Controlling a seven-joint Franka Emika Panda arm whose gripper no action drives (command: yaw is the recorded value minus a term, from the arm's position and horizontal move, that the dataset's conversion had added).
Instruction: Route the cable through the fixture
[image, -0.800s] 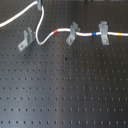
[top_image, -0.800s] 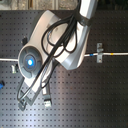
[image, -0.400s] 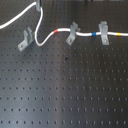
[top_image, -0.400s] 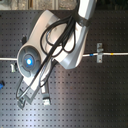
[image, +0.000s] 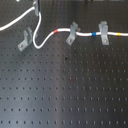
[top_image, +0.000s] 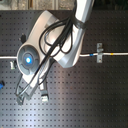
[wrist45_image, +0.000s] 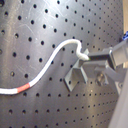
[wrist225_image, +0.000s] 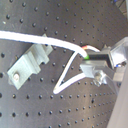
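Jaws (wrist225_image: 85, 64) clamped on the cable (image: 44, 40), I've barely shifted over the last moment; the loop hangs just beside the fixture (image: 24, 40) at the first exterior view's left, not yet between its prongs. Rightward, both other clips (image: 73, 34) already carry it.

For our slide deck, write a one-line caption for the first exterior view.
White cable threaded through two grey clips on a black perforated board, looping beside the unthreaded fixture.
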